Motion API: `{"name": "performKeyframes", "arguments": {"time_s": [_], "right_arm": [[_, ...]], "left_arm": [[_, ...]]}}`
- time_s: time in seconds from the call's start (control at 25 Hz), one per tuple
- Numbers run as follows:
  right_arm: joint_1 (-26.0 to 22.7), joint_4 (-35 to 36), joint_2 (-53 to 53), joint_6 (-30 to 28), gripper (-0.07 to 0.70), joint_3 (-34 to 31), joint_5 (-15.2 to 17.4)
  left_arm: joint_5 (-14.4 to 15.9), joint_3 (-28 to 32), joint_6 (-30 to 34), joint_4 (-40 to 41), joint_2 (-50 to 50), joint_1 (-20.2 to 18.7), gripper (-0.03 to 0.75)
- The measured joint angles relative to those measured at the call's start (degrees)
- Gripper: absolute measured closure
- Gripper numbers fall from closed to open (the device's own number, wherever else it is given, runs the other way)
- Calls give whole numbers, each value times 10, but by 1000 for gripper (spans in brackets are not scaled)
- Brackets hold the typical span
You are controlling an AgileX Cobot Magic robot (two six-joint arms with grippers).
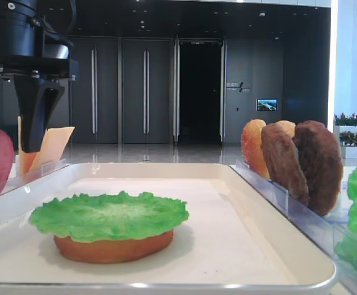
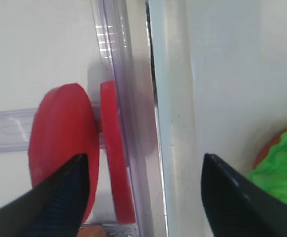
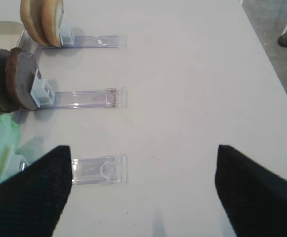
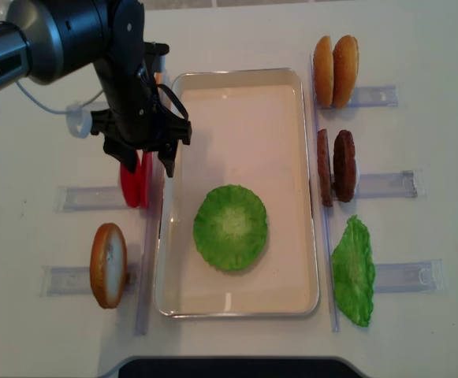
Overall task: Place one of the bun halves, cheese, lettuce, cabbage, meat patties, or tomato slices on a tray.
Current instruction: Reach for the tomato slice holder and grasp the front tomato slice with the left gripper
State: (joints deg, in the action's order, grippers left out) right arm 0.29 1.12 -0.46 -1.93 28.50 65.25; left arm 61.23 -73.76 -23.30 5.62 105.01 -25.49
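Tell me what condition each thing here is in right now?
Left gripper: jaws open, over the tomato slices, holding nothing.
Right gripper: jaws open, empty.
Tomato slices: two, upright in their rack.
Lettuce: flat on a bun half in the tray.
Meat patties: two, upright in a rack.

Bright, even light overhead; soft shadows, glare on tray rim, wrist views blurred close up.

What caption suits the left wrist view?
Open left gripper above two upright red plastic tomato slices beside off-white tray rim.
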Motion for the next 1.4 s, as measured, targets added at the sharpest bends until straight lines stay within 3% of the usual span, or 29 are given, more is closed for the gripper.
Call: {"name": "performKeyframes", "arguments": {"time_s": [0.24, 1.0, 1.16, 1.4], "right_arm": [[4, 0, 0, 0, 43, 0, -1], [4, 0, 0, 0, 43, 0, -1], [4, 0, 0, 0, 43, 0, -1], [4, 0, 0, 0, 43, 0, -1]], "left_arm": [[-2, 0, -1, 3, 0, 0, 195], [-2, 0, -1, 17, 0, 0, 541], [-2, 0, -1, 23, 0, 0, 644], [1, 0, -1, 28, 0, 0, 662]]}}
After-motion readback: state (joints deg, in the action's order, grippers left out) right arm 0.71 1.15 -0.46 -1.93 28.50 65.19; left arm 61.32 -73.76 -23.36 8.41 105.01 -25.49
